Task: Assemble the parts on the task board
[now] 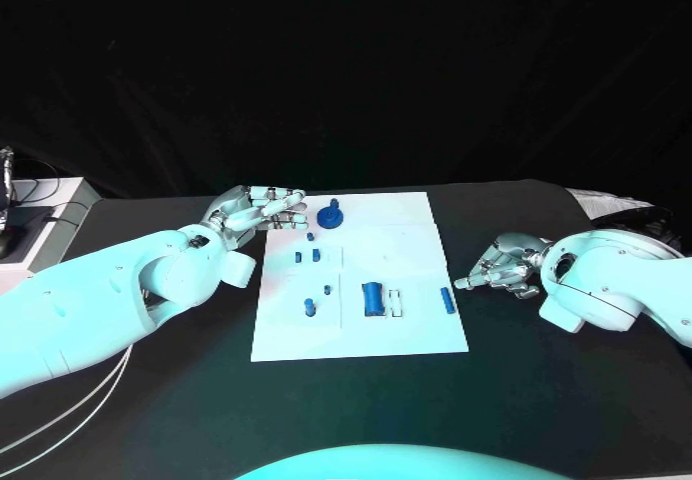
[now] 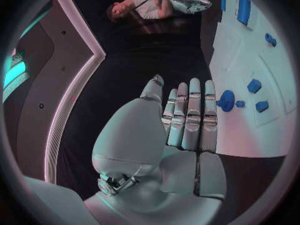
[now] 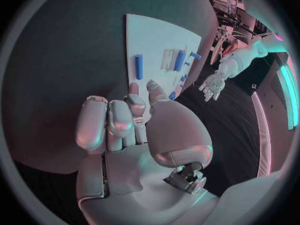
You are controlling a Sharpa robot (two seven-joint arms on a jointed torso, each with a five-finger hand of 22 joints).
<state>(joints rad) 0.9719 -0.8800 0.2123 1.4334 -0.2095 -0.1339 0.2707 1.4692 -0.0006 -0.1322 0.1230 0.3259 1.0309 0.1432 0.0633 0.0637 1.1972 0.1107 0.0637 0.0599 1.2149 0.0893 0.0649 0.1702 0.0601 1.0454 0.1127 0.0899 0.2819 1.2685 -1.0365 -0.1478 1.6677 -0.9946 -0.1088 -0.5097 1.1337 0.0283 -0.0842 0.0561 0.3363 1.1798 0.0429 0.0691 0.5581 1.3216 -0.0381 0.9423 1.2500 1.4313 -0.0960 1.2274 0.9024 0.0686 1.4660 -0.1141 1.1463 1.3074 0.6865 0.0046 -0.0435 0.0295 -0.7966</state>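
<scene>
Task board: the white task board [image 1: 361, 330] is a flat, smooth rectangular plate with faint recessed outlines, lying in the middle of the black table [image 1: 577, 400], between the two hands.
Parts: small blue pieces of matte plastic lie on the board. A round knob-like part [image 1: 332, 215] sits at the board's far edge, just beyond the left fingertips. A cylinder [image 1: 375, 297] lies in a shallow recess near the middle of the board. A slim bar [image 1: 446, 300] lies near the board's edge, just in front of the right fingertips. Several small blocks [image 1: 307, 256] stand between the knob and the cylinder.
Left hand: the left hand [image 1: 257, 213], silver and segmented, hovers at the board's far corner. In the left wrist view its fingers [image 2: 190, 115] lie straight, side by side, with nothing between them, so it is released.
Left fingers to parts: the knob-like part [image 2: 226, 100] lies just past the fingertips, apart from them; two small blocks [image 2: 256, 95] lie further on.
Right hand: the right hand [image 1: 502, 268] sits over the table just beside the board's edge. Its fingers [image 3: 119, 122] are curled in toward the thumb. I see nothing held, so it reads as clenched.
Right fingers to parts: the slim bar [image 3: 139, 66] lies beyond the fingertips, clear of them.
Table: dark, matte cloth-like surface with nothing between fingers and parts.
</scene>
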